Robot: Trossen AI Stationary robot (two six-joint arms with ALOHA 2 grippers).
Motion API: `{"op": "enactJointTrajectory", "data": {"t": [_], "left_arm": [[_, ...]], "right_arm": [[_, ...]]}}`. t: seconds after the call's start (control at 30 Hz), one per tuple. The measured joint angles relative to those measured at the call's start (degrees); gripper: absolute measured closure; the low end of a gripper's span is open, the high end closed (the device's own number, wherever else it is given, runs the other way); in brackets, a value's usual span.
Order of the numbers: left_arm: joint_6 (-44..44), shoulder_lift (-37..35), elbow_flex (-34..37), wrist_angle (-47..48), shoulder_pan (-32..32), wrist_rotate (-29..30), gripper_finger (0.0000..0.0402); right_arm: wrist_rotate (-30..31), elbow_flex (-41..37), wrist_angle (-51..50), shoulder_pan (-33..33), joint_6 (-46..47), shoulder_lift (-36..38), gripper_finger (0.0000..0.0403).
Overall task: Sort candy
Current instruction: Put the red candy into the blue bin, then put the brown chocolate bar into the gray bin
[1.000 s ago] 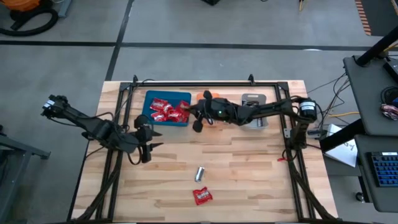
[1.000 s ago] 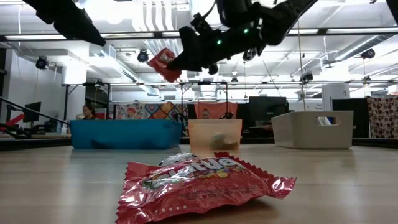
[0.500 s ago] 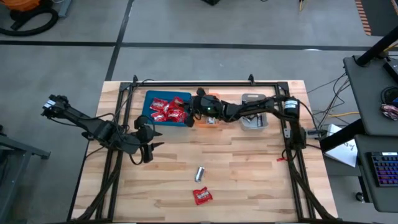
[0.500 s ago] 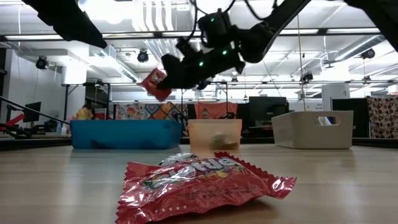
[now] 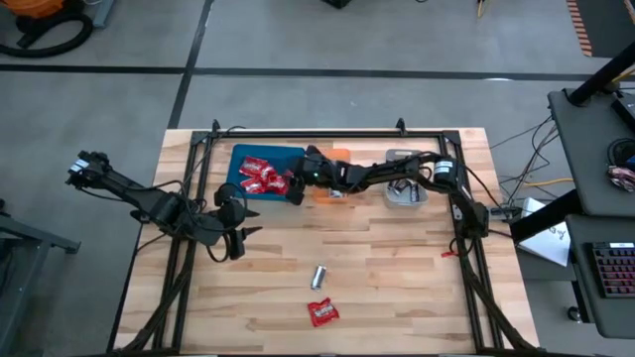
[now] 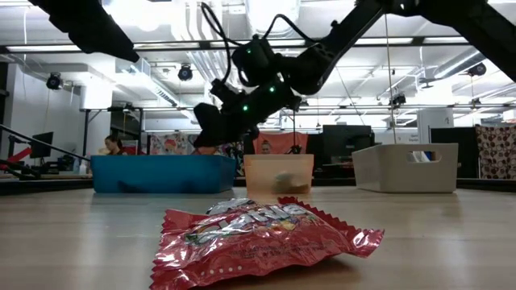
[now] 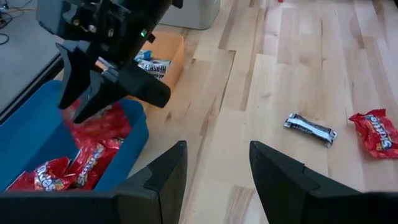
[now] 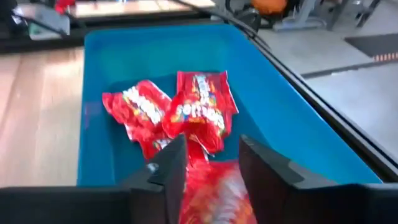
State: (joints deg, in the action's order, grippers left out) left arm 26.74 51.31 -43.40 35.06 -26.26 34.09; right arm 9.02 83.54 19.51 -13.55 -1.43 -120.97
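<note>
My right gripper [image 5: 296, 188] stands open over the right end of the blue tray [image 5: 288, 157], just above its heap of red candy [image 8: 193, 112]. A blurred red pack [image 8: 214, 196] shows past its fingers, low over that heap. My left gripper [image 5: 235, 241] hovers open over the table's left side with nothing between its fingers [image 7: 217, 168]. A dark-and-silver bar [image 5: 319, 277] and a red pack [image 5: 322, 313] lie flat on the wood near the front. The orange tray [image 7: 174, 50] holds a dark-and-silver candy [image 7: 152, 64].
The blue tray, the orange tray [image 5: 337, 153] and the grey tray [image 5: 402, 195] stand in a row along the table's far side. A black frame [image 5: 298, 132] runs around the table's edges. Bare wood lies between the trays and the two loose candies.
My right gripper has carried a red pack toward the table's left edge and down, from beside the orange tray to over the blue tray, and has opened. The pack has left its fingers and no longer shows above the tray wall in the low view.
</note>
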Motion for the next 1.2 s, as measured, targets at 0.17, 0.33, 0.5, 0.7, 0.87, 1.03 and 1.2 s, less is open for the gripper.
{"op": "enactJointTrajectory", "data": {"t": [0.17, 0.33, 0.5, 0.7, 0.87, 1.03, 1.2], "left_arm": [[1.05, 0.24, 0.08, -1.29, 0.0, -0.02, 0.0244], [0.9, 2.16, 0.44, -4.53, 0.0, -0.09, 0.0244], [0.68, 6.43, 0.46, -7.66, 0.0, -0.13, 0.0244], [-3.16, 12.71, 0.44, -13.49, -0.11, -0.7, 0.0244], [-5.68, 18.38, 0.42, -19.88, -0.18, -1.06, 0.0244], [0.27, 22.76, -0.47, -19.96, -0.17, -2.03, 0.0244], [12.11, 28.51, -2.87, -19.86, -0.48, -8.01, 0.0244]], "right_arm": [[-0.38, 1.97, -8.18, 0.04, 1.1, 1.99, 0.0223], [-4.15, 2.07, -15.75, 0.61, 3.61, 8.06, 0.0208], [-9.5, 1.23, -25.87, 2.69, 6.26, 16.46, 0.0211], [-10.49, -1.18, -37.94, 9.73, 8.23, 23.82, 0.0221], [-5.03, -5.16, -40.99, 17.34, 13.31, 27.58, 0.0228], [-0.89, -8.66, -47.56, 23.95, 21.33, 30.59, 0.0232], [0.01, -9.8, -58.41, 29.28, 28.35, 31.68, 0.0231]]}}
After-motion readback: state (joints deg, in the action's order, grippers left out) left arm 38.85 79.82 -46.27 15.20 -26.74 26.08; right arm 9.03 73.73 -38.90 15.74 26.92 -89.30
